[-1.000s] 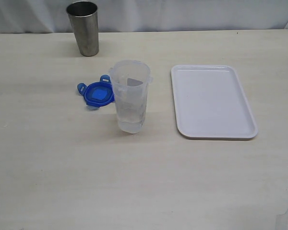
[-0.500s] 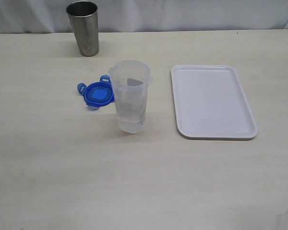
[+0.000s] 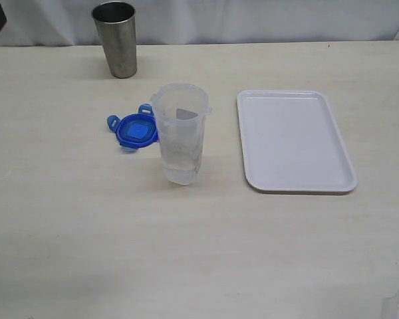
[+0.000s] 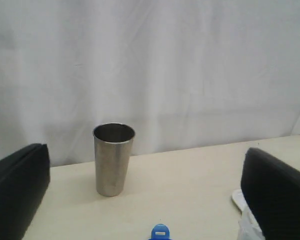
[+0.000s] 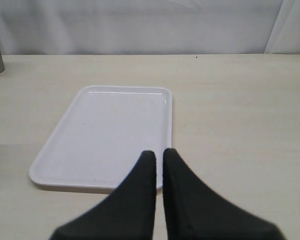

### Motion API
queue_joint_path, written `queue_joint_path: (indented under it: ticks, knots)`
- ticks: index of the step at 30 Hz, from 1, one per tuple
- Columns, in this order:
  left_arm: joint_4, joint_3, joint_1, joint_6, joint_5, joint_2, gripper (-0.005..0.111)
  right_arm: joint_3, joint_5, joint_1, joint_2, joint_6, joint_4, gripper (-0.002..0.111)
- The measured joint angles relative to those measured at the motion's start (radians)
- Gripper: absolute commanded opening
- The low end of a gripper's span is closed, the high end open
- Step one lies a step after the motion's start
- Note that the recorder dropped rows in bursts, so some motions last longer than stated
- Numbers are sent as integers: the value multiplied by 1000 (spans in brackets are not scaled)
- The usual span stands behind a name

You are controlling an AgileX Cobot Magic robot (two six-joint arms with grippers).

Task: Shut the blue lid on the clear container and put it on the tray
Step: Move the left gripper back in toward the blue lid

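two hands, both empty: the left hand spread wide, the right hand clenched shut, facing the tray. the blue lid lies on the counter just beside the upright clear container; a careless reach for the lid could topple it.

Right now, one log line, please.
blue lid off, beside clear container | tray bare | left gripper open | right gripper shut

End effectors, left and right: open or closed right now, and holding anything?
Left end effector: open, holding nothing.
Right end effector: closed, holding nothing.
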Motion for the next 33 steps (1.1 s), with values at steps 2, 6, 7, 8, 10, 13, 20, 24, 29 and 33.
queue_joint_path:
  ticks: [2,6,7,8,10,13,20,24,29,33]
  knots:
    - [-16,35,0,6,-21,-20,97,0,0,0,0,0,0,5]
    - [-23,51,0,19,-12,-32,97,0,0,0,0,0,0,5]
    - [-23,51,0,19,-1,-32,97,0,0,0,0,0,0,5]
    - [-23,51,0,19,10,-32,97,0,0,0,0,0,0,5]
    - [-23,52,0,19,25,-34,97,0,0,0,0,0,0,5]
    - [-23,54,0,19,33,-34,97,0,0,0,0,0,0,5]
    - [-20,54,0,23,140,45,89,0,0,0,0,0,0,5]
    - [-20,54,0,26,118,201,51,0,0,0,0,0,0,5]
    - [-17,54,0,26,102,259,18,0,0,0,0,0,0,5]
    - [39,54,0,26,95,259,2,0,0,0,0,0,0,5]
